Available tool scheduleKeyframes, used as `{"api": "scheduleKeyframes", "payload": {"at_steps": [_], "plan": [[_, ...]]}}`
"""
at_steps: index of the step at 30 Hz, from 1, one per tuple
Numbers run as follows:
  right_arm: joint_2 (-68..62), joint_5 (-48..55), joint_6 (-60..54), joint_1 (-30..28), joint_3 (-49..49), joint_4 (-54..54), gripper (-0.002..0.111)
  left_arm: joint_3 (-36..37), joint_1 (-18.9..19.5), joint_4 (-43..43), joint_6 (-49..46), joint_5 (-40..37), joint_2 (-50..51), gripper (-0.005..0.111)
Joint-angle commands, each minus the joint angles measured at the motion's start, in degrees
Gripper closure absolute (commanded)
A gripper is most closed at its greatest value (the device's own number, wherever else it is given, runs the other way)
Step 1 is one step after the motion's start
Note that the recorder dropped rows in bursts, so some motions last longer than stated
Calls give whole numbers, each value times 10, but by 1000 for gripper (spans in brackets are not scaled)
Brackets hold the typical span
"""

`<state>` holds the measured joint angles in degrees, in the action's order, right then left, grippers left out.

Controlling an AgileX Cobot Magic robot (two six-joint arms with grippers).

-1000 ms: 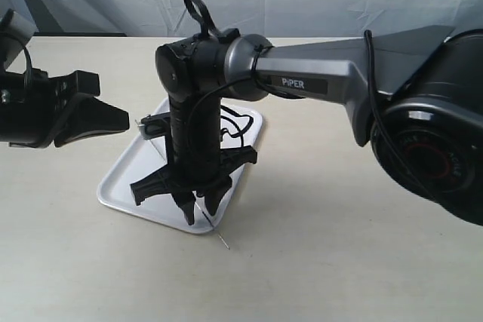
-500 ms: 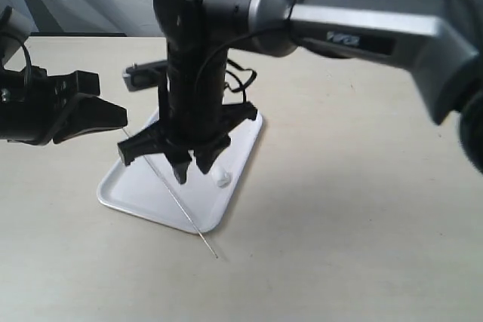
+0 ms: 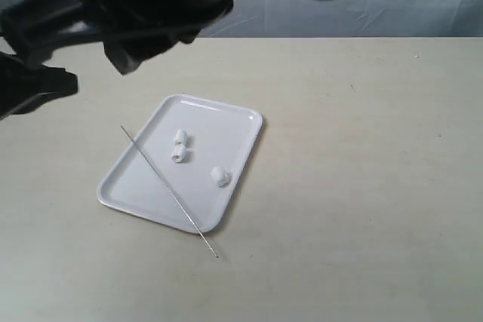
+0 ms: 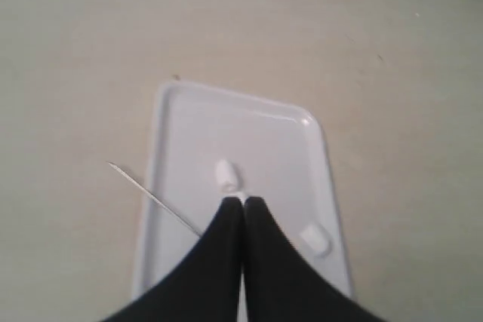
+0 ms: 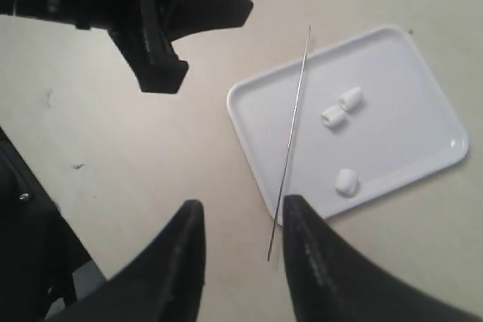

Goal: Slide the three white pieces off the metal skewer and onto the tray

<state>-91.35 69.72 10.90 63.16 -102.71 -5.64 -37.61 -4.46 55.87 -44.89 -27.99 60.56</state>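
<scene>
Jaws of the left gripper (image 4: 243, 203) are pressed together with nothing between them. Those of the right gripper (image 5: 241, 203) stand well apart and hold nothing; the near end of the skewer (image 3: 169, 191) shows in the gap, but it lies far below them.

Half a second ago the right arm stood upright over the tray (image 3: 226, 133), its fingers down at the skewer and hiding most of the tray's middle. Now it has lifted away and is only a dark blur along the top of the exterior view. The left gripper has drawn back too, from beside the tray's far left corner to the left edge of that view. The skewer lies where it lay then. Only one white piece showed then; now all three pieces (image 3: 219, 176) are in plain sight.

By count: one skewer, one tray, three pieces, two grippers.

Nearest, the skewer's tip rests on the table (image 3: 362, 186), just past the tray's near rim. From there the bare rod runs slantwise across the tray and juts out over its left rim. All three pieces lie on the tray, clear of the rod, on its right in the exterior view. One sits alone nearer the front. Farther back, two lie close together as a pair. Beyond the tray hang both raised arms.
</scene>
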Motion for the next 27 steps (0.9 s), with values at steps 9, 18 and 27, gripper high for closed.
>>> {"api": "scheduleKeyframes", "payload": {"at_steps": [9, 18, 27], "plan": [[176, 2, 82, 83, 125, -137, 74, 5, 3, -721, 625, -43, -341, 107], [442, -148, 303, 83, 553, -305, 74, 168, 2, -675, 530, -27, -509, 107], [708, -331, 360, 83, 755, -417, 109, 171, 16, -674, 495, -24, -515, 107]]}}
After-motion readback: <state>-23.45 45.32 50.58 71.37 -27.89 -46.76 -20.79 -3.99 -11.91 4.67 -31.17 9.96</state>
